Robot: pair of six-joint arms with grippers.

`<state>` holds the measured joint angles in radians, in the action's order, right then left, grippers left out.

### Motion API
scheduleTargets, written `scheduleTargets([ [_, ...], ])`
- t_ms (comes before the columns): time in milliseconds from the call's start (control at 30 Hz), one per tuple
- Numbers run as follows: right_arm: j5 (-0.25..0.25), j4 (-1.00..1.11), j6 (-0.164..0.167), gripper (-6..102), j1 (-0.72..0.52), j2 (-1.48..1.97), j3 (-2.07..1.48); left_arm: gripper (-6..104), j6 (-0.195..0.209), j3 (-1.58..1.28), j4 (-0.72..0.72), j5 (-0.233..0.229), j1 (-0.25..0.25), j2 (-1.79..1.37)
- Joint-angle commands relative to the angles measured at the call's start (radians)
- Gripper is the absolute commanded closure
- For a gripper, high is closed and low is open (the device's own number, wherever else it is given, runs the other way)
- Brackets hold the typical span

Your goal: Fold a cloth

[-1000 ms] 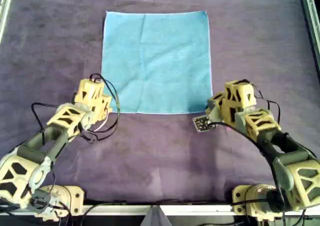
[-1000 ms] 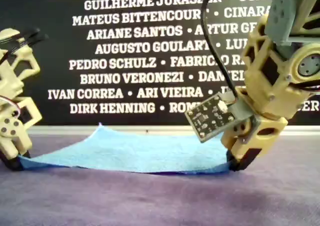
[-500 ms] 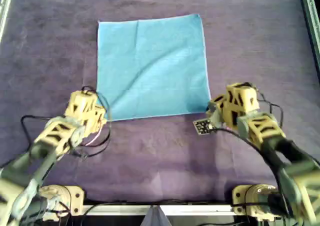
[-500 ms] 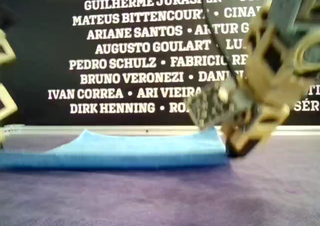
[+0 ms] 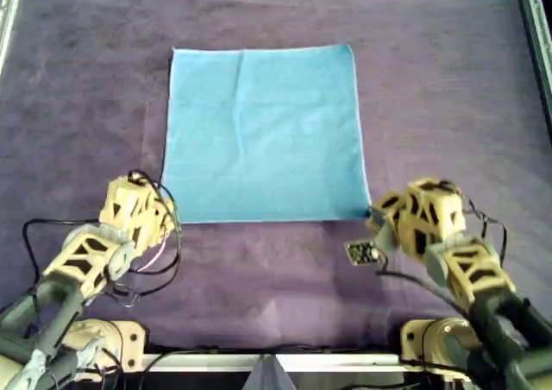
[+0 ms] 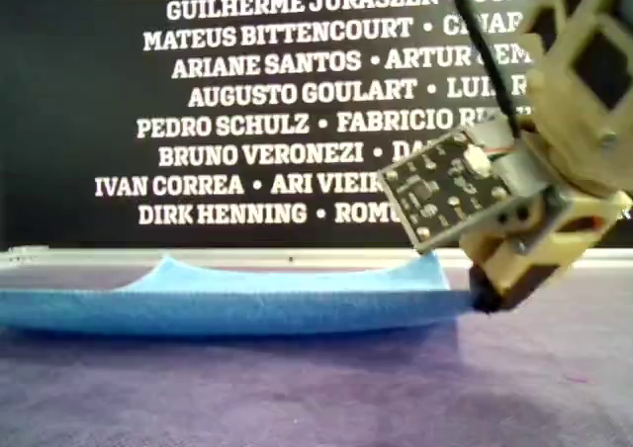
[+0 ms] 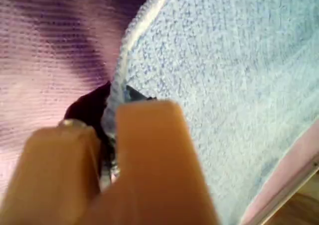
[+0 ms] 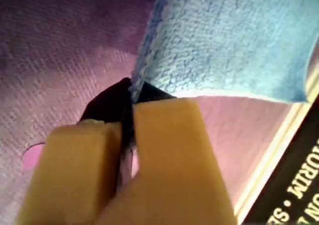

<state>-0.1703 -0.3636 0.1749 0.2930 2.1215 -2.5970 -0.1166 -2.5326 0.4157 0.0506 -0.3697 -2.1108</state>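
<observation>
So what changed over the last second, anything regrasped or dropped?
Nothing dropped. Both grippers drew back toward the arm bases, dragging the cloth with them across the purple table covering. My first gripper and my second gripper stay shut on its near corners; the cloth remains spread and unfolded.

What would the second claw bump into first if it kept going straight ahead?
Nothing solid: my second claw is shut on the cloth edge, so only cloth lies ahead, then probably the table's far rim.

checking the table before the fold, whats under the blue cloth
The thin light sky-blue fabric square lies on the dark purple felt-like table covering, which shows all round it. Whatever sits beneath its middle is covered. Each claw pinches a near corner.
</observation>
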Motion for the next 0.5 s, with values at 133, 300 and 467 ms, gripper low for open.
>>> scheduleTargets([
  [133, 0.008, 0.049, 0.003, 95, -0.025, 0.104, 0.034, 99, -0.015, 0.035, -0.028, -0.015, 0.003, -0.046],
  [300, 0.008, 0.147, 0.006, 95, -0.026, 0.064, 0.150, 99, -0.018, 0.149, -0.069, -0.021, 0.003, -0.029],
  [467, 0.009, 0.291, 0.008, 95, -0.026, -0.048, 0.255, 99, -0.020, 0.264, -0.169, -0.021, 0.003, -0.025],
])
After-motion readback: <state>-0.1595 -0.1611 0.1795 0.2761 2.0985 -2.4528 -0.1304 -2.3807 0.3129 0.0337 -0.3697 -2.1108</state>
